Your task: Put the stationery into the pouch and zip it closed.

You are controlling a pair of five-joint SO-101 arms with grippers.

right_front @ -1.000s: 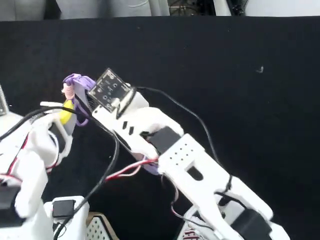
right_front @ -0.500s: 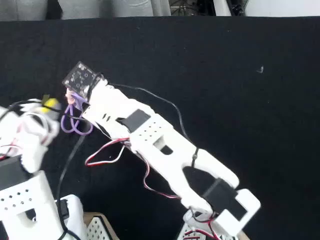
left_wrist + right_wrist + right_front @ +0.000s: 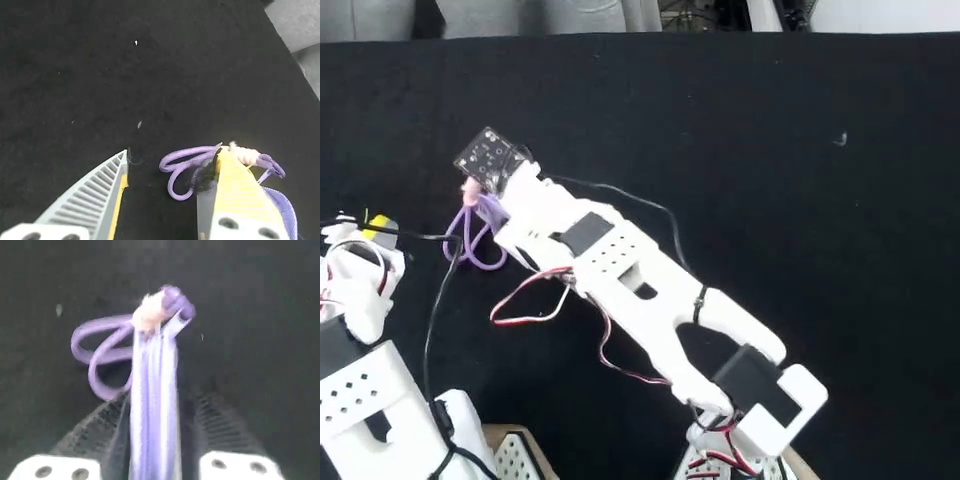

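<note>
Left in the high view, the right jaws open around the purple pouch (image 3: 152, 390); the left jaws stand spread beside its looped cord (image 3: 190, 150).

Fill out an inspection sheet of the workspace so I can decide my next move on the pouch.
Surface: black cloth lying flat over the table.
Job's things: purple pouch is edge-on. Its zip looks run up to the pink bead, and the cord loop hangs free. Loose stationery: nothing seen.
Clutter: one pale speck on the cloth.
Grippers: right gripper is opening around the pouch. Left gripper is open and empty, beside the cord loop.
Cables: black cable and red wires run along the right arm.
Surroundings: pale grey objects beyond the table's far edge.
</note>
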